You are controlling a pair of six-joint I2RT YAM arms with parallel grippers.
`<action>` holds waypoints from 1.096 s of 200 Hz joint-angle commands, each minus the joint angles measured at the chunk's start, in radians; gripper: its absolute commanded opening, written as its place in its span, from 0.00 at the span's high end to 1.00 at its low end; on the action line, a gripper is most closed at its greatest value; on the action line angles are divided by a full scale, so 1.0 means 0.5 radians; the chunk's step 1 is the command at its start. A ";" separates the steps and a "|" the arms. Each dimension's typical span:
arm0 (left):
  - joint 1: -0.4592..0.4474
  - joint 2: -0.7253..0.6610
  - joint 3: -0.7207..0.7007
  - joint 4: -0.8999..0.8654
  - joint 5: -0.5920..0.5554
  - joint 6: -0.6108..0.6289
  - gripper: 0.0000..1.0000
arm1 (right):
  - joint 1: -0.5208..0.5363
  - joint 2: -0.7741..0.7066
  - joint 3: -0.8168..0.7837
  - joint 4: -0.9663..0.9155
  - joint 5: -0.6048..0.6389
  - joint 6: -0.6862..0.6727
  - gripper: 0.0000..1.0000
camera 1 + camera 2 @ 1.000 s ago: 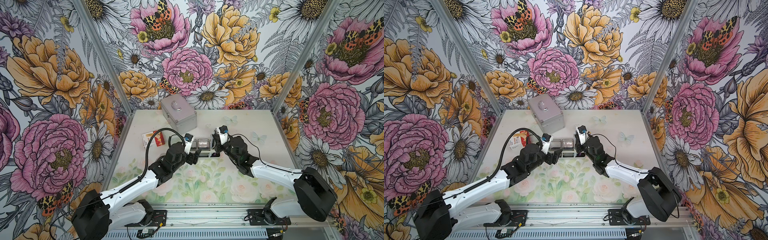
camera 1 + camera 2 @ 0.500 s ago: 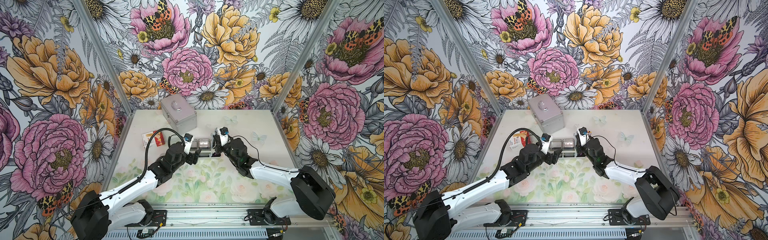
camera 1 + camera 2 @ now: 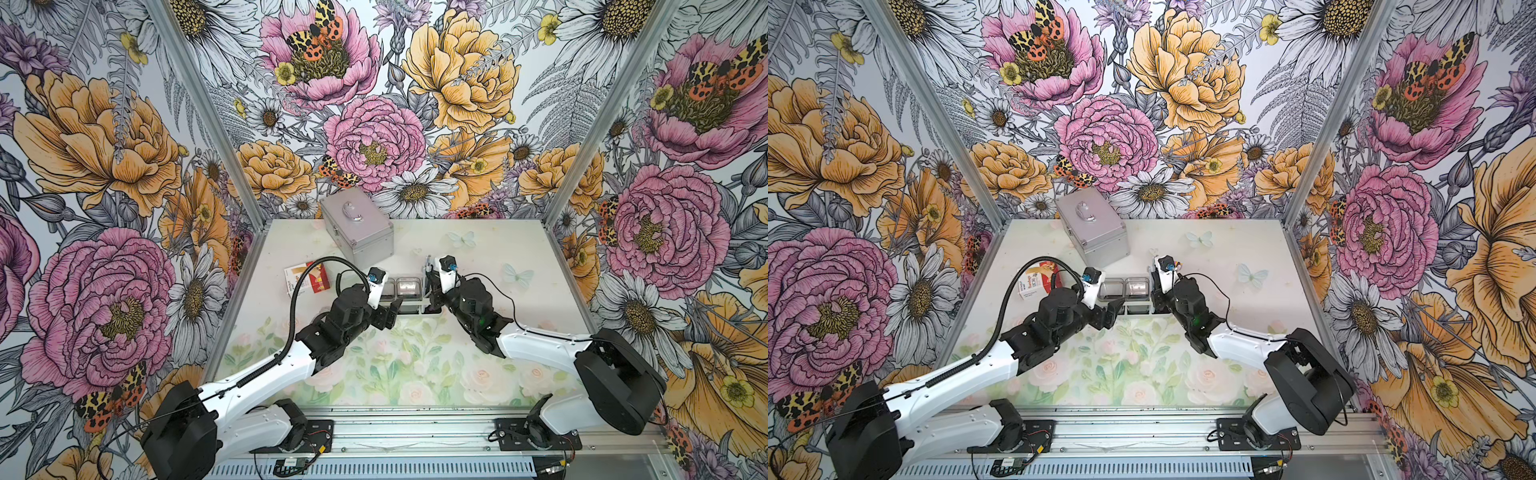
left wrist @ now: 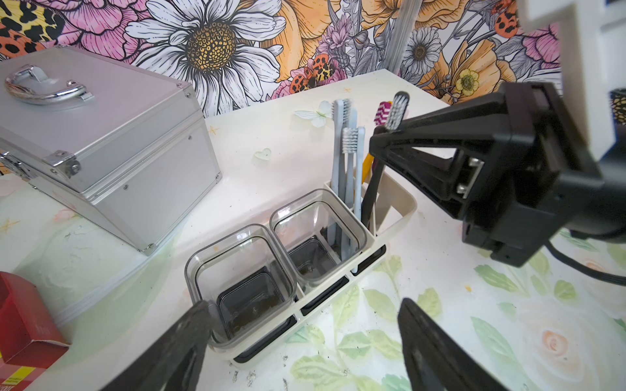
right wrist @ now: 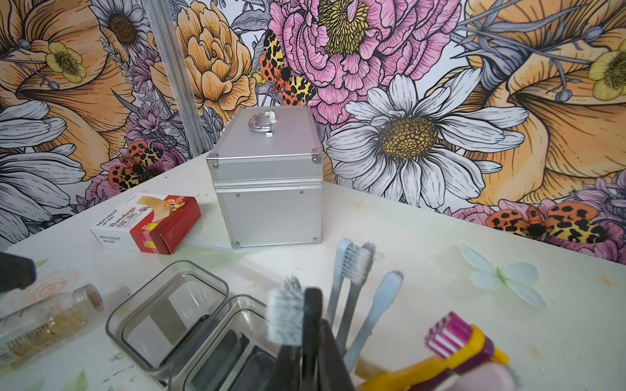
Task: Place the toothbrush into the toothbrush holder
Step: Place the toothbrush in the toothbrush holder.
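- Toothbrush (image 4: 375, 179), black-handled with pale grey bristles, stands head-up and slightly tilted. Its lower end is down in the white slotted compartment (image 4: 406, 203) at one end of the toothbrush holder (image 4: 394, 221).
- The right gripper (image 4: 379, 140) reaches the brush just below its head. Its fingers stand close on either side of the black handle. I cannot tell whether they press on it or sit just clear of it, as the right wrist view is blurred there.
- The left gripper (image 4: 304, 303) has its fingers spread wide and holds nothing. It hovers by the holder's other end, with its fingertips well above the end cup. The two do not touch.
- In both top views the holder lies mid-surface (image 3: 478, 249), between the two arms.
- Two clear square cups (image 4: 244, 243) sit side by side in the holder's other sections.
- Three pale blue-grey toothbrushes (image 4: 345, 162) stand upright in the same slotted compartment as the black one.
- A yellow-handled toothbrush (image 5: 450, 345) with magenta-and-white bristles leans in that compartment too.
- A silver metal case (image 3: 357, 226) with a chrome handle stands behind the holder, near the back wall.
- A red-and-white bandage box (image 5: 149, 221) lies flat to the robot's left of the holder.
- In the right wrist view a small glass bottle (image 5: 44, 321) lies on its side on the surface, beyond the cup end of the holder.
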 commanded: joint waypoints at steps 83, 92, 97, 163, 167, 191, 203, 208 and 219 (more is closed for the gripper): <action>0.020 -0.040 -0.023 0.037 0.044 -0.015 0.13 | 0.006 -0.055 -0.047 0.054 0.081 0.027 0.65; 0.019 -0.037 -0.023 0.037 0.045 -0.014 0.12 | 0.006 -0.060 -0.051 0.055 0.086 0.027 0.63; 0.019 -0.036 -0.023 0.037 0.046 -0.015 0.12 | 0.009 -0.062 -0.054 0.055 0.086 0.026 0.63; 0.019 -0.038 -0.023 0.037 0.047 -0.019 0.12 | 0.007 -0.084 -0.058 0.048 0.101 0.037 0.62; 0.019 -0.038 -0.023 0.037 0.046 -0.019 0.12 | 0.007 -0.088 -0.059 0.047 0.105 0.039 0.62; 0.020 -0.033 -0.020 0.037 0.058 -0.022 0.12 | 0.006 -0.130 -0.070 0.037 0.128 0.028 0.54; 0.019 -0.033 -0.021 0.039 0.060 -0.024 0.11 | 0.009 -0.153 -0.074 0.029 0.142 0.016 0.51; 0.019 -0.033 -0.021 0.040 0.062 -0.026 0.11 | 0.004 -0.163 -0.076 0.024 0.143 0.016 0.50; 0.019 -0.033 -0.023 0.042 0.062 -0.019 0.11 | 0.007 -0.179 -0.077 0.018 0.145 0.008 0.47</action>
